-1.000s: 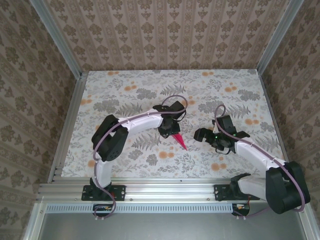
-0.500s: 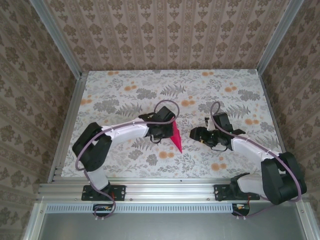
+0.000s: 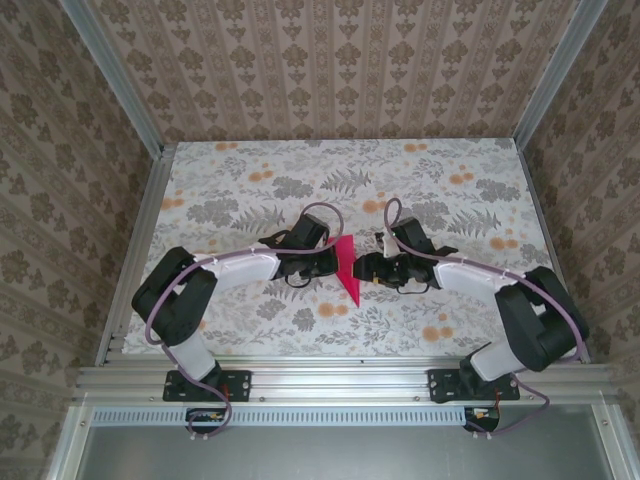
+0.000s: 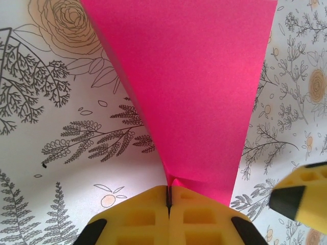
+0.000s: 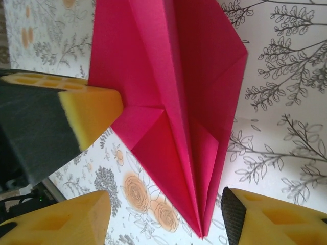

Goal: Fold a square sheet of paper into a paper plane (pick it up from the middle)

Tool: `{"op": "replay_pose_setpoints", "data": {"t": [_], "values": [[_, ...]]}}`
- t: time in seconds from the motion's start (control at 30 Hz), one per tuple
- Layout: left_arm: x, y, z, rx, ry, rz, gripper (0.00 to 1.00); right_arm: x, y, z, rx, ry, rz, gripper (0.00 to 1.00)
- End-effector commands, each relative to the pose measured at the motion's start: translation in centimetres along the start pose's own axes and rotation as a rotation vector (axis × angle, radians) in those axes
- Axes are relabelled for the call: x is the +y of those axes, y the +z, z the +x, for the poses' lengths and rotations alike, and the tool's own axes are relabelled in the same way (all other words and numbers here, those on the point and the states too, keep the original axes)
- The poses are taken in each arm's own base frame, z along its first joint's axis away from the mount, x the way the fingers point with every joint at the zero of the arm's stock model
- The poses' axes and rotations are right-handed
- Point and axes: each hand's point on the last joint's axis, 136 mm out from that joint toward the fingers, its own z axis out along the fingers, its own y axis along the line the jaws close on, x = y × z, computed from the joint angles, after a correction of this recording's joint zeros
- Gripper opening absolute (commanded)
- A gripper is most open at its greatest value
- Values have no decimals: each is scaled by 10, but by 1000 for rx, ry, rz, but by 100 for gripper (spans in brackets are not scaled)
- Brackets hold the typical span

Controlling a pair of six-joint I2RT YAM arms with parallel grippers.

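The square sheet of paper (image 3: 345,268) is magenta and creased into a slim pointed paper plane shape, held just above the floral table. My left gripper (image 3: 325,262) is shut on it. In the left wrist view the yellow pads (image 4: 168,196) pinch a narrow edge of the paper (image 4: 189,92), which fans out ahead. My right gripper (image 3: 372,270) comes in from the right and is open. In the right wrist view its fingers (image 5: 163,204) straddle the pointed tip of the paper (image 5: 173,97) without pinching it. The left gripper's yellow finger (image 5: 87,109) grips the paper's left side.
The table carries a floral cloth (image 3: 250,180) with grey leaves and orange flower prints. Patterned walls and aluminium rails (image 3: 135,250) close it in on three sides. Both arms meet at the middle of the table, their fingers a few centimetres apart.
The left arm has turned the paper, and more of it now shows. The right gripper has moved left up to the paper and narrowed its jaws.
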Motion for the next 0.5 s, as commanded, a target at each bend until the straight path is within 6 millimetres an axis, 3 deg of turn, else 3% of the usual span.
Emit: {"op": "replay_pose_setpoints", "data": {"t": [0.0,0.47], "values": [[-4,-2,-1,-1,28,35,0,9,7,-13,-9,-26,-11,64],[1,-2,0,8,12,12,0,9,31,-12,48,-21,-60,71]]}}
